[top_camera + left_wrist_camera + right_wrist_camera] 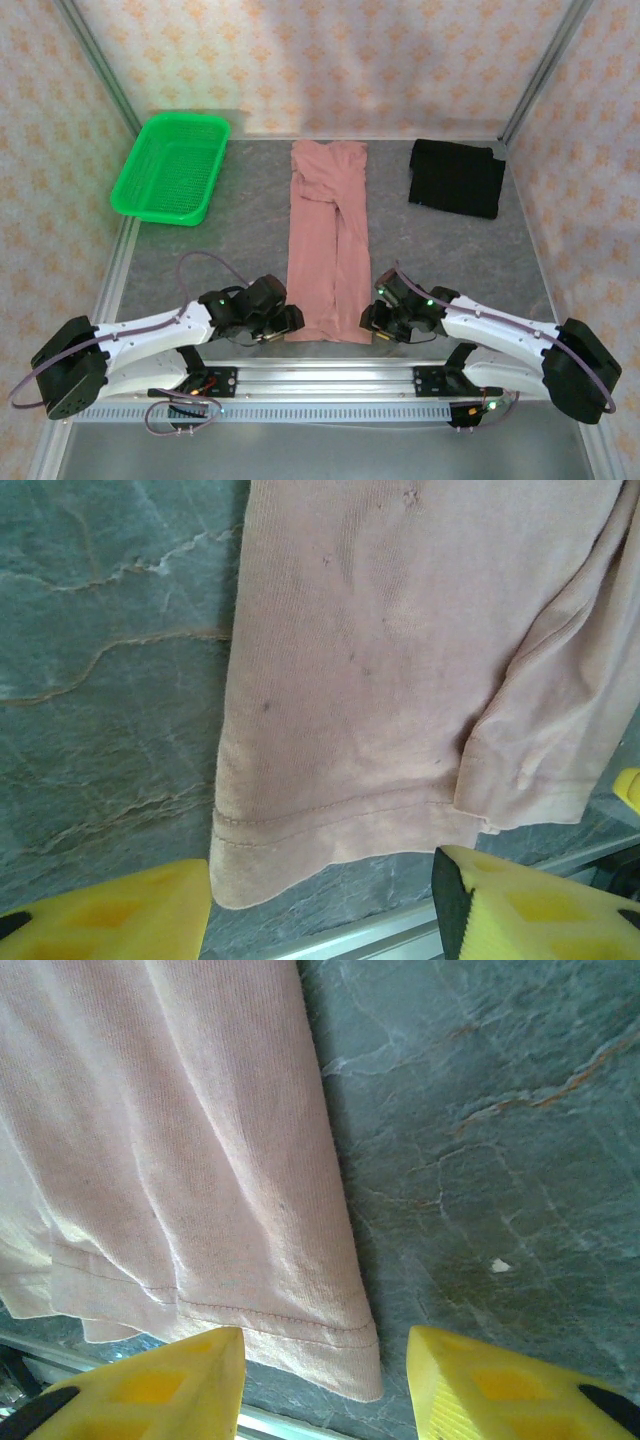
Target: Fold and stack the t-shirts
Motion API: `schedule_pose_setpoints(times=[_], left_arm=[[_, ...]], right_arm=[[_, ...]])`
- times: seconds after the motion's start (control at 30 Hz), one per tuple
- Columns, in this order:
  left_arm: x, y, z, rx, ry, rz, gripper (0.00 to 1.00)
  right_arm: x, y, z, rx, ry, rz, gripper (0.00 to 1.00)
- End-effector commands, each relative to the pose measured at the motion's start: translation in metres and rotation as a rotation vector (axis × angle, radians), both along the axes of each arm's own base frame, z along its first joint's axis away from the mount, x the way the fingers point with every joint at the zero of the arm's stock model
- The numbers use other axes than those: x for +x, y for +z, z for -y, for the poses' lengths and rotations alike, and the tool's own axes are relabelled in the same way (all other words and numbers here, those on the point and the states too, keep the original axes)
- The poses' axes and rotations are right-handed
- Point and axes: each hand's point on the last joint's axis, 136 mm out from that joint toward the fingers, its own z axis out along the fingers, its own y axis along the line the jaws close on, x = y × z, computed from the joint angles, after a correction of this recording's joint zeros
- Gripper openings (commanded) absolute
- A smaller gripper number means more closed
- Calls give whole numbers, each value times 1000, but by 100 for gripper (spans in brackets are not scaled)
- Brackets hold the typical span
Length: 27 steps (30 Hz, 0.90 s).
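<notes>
Pink t-shirt [328, 240] lies folded lengthwise, left tool [292, 321] and right tool [368, 319] both released.

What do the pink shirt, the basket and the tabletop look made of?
Pink shirt: soft knit cloth, likely cotton; fine ribs and stitched hem show. Basket: glossy green plastic mesh. Tabletop: grey, stone-like veined surface, possibly a printed mat.

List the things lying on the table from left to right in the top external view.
green mesh basket → salmon-pink t-shirt, laid out in a long strip → black t-shirt, folded at the far right
</notes>
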Motion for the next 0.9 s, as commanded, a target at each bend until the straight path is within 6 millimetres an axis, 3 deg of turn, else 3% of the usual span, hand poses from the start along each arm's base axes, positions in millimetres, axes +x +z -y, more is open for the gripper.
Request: schedule_pose_setpoints(times=[0.0, 0.27, 0.47, 0.73, 0.87], left_arm=[[0, 1, -4, 51, -28, 6, 61], [2, -14, 12, 74, -51, -40, 58], [14, -9, 29, 47, -54, -14, 55], [20, -4, 40, 34, -68, -3, 27], [17, -7, 34, 53, -60, -9, 18]], right_arm=[[-3, -5, 9, -33, -19, -3, 46], [-2, -6, 8, -36, -24, -7, 44], [-2, -5, 6, -35, -29, -9, 44], [-8, -12, -2, -77, 6, -38, 44], [-11, -20, -6, -138, 36, -55, 45]])
